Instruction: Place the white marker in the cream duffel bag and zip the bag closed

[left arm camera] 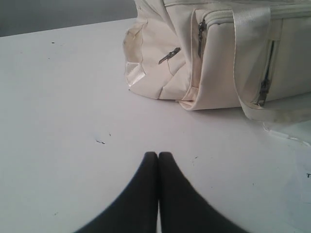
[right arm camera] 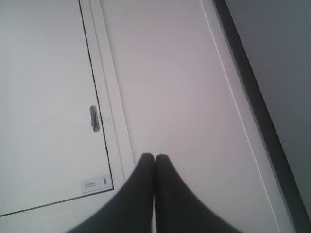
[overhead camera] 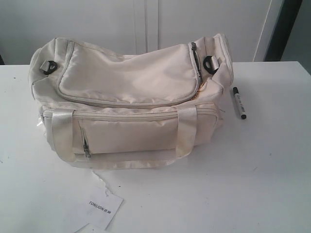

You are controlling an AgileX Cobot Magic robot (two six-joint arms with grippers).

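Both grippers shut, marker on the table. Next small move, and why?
Probably tip the right gripper down toward the white marker and open it. The marker lies bare on the table to the right of the cream duffel bag, on that arm's side. The right gripper is shut and its camera faces a cabinet door, not the table.

cream duffel bag [overhead camera: 129,99], white-grey marker [overhead camera: 239,103] with black cap, white table [overhead camera: 252,174]
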